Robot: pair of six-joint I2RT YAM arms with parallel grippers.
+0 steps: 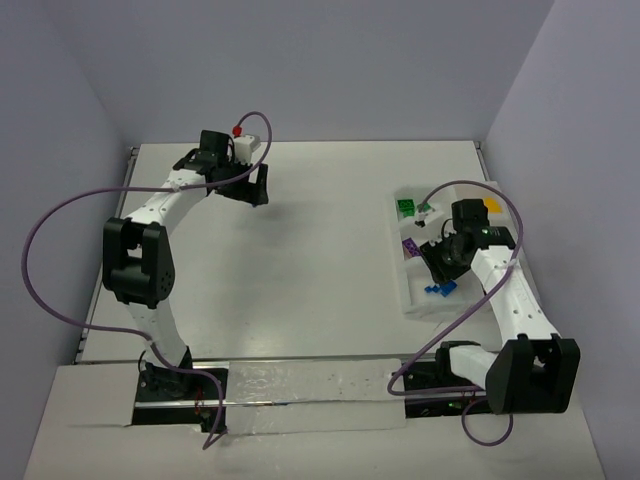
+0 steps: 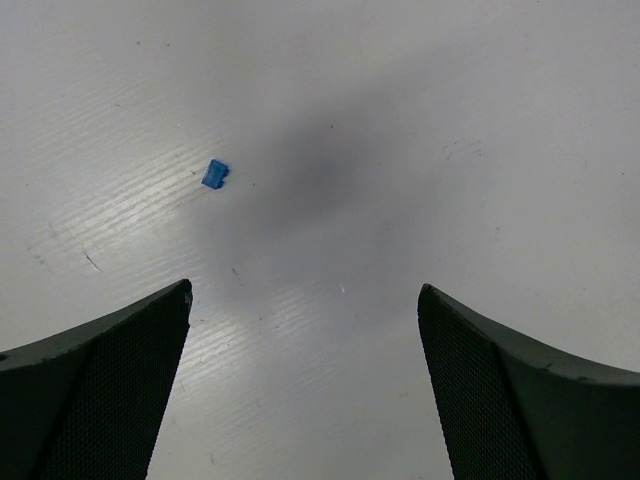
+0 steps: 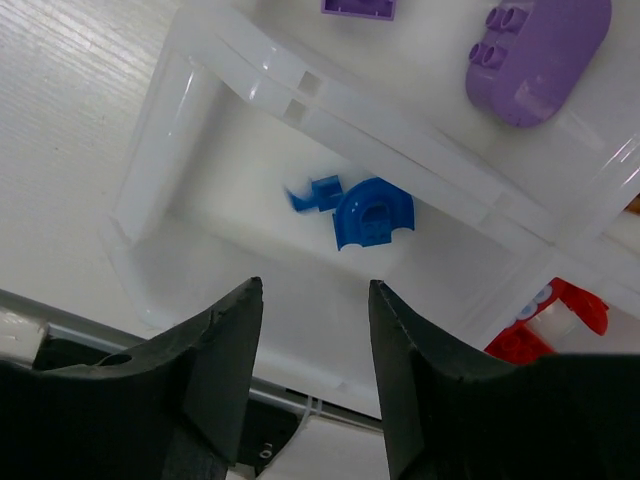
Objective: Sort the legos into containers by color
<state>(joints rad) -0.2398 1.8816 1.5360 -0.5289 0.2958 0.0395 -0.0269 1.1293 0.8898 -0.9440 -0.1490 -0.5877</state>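
Note:
A small blue lego (image 2: pixel 215 174) lies alone on the white table, ahead and left of my left gripper (image 2: pixel 305 300), which stands wide open and empty at the far left of the table (image 1: pixel 255 185). Over the near compartment of the white tray of containers (image 3: pixel 330 100) hangs my right gripper (image 3: pixel 315 285), jaws apart with nothing between them. Below it in that compartment rest a curved blue lego (image 3: pixel 372 213) and a tiny blue one (image 3: pixel 318 193). The same gripper (image 1: pixel 440 268) shows in the top view beside these blue legos (image 1: pixel 438 289).
Other compartments hold purple legos (image 3: pixel 535 50), a red piece (image 3: pixel 548 320), green ones (image 1: pixel 406 207) and a yellow one (image 1: pixel 490 203). The tray (image 1: pixel 415 300) lies at the table's right side. A metal strip (image 1: pixel 310 385) runs along the near edge between the arm bases.

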